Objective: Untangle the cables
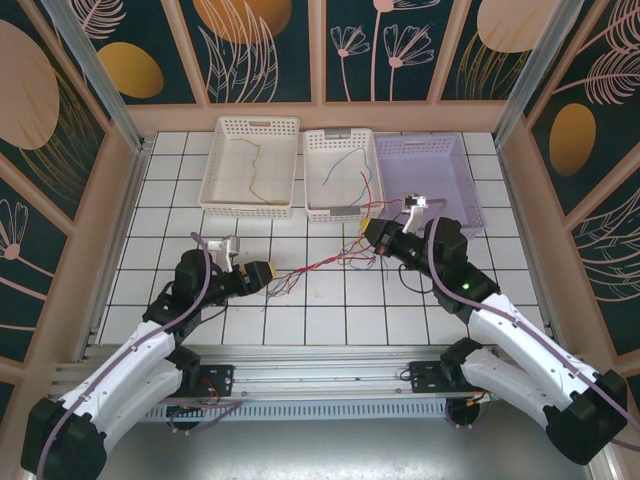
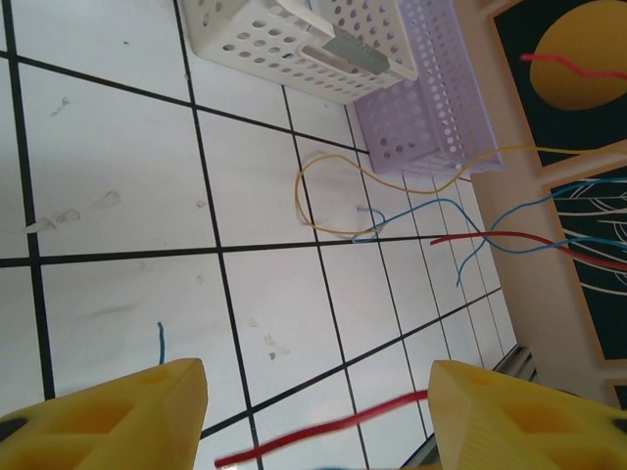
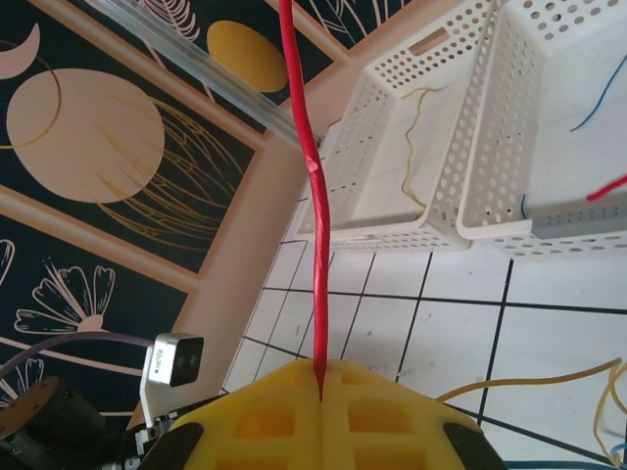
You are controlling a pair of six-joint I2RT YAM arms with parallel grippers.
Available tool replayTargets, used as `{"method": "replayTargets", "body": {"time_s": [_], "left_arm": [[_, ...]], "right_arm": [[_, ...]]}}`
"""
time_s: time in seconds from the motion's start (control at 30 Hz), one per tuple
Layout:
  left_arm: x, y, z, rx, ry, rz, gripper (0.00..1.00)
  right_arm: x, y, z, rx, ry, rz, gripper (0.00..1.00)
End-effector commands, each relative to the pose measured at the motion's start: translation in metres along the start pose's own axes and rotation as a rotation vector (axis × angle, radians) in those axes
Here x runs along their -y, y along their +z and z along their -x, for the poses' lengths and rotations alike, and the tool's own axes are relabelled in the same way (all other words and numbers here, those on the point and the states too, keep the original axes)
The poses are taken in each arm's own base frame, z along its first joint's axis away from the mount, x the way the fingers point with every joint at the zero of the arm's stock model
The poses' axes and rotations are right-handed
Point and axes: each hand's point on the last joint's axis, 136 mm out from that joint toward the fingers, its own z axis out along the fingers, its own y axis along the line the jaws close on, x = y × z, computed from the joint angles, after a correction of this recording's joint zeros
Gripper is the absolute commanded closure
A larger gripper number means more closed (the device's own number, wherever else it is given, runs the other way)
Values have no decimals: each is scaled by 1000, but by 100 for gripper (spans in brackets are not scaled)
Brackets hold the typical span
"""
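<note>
The cables (image 1: pixel 345 255) are thin red, blue and yellow-tan wires, tangled in the air between my two grippers. My right gripper (image 1: pixel 368 233) is shut on a red cable (image 3: pixel 313 196), which runs straight up out of the closed yellow fingertips (image 3: pixel 294 377). My left gripper (image 2: pixel 318 370) stands open low over the tiles. A red cable (image 2: pixel 323 431) crosses the gap between its yellow fingers (image 2: pixel 147 411), and I see no pinch on it. Beyond it, a yellow cable (image 2: pixel 323 186) loops and blue cables (image 2: pixel 470 220) hang in the air.
Three baskets stand along the back. The left white basket (image 1: pixel 250 121) holds a yellow-tan wire (image 3: pixel 411 147). The middle white basket (image 1: pixel 316 180) holds blue and red wires. The purple basket (image 1: pixel 470 190) is on the right. Wooden walls close in both sides.
</note>
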Motion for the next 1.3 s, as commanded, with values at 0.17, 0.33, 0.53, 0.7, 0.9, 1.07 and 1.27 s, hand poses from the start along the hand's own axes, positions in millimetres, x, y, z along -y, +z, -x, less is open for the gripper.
{"method": "replayTargets", "body": {"time_s": [0.17,0.33,0.53,0.7,0.9,1.07,1.27], "left_arm": [[38,-12,1,98,146,-193,39],[39,-13,1,128,172,-215,39],[40,-12,-4,129,187,-239,41],[50,-15,-7,124,203,-284,41],[47,-12,-12,111,206,-278,41],[49,-8,-18,80,207,-287,43],[54,-9,-25,62,219,-306,47]], "right_arm": [[-14,-6,10,10,-9,26,100],[-14,-5,17,4,-1,12,100],[-19,-2,23,-21,-4,15,100],[-22,-1,23,-34,-2,28,100],[-31,-1,24,-49,0,59,100],[-30,-3,33,-30,-2,54,100],[-31,-4,36,-34,5,61,100]]}}
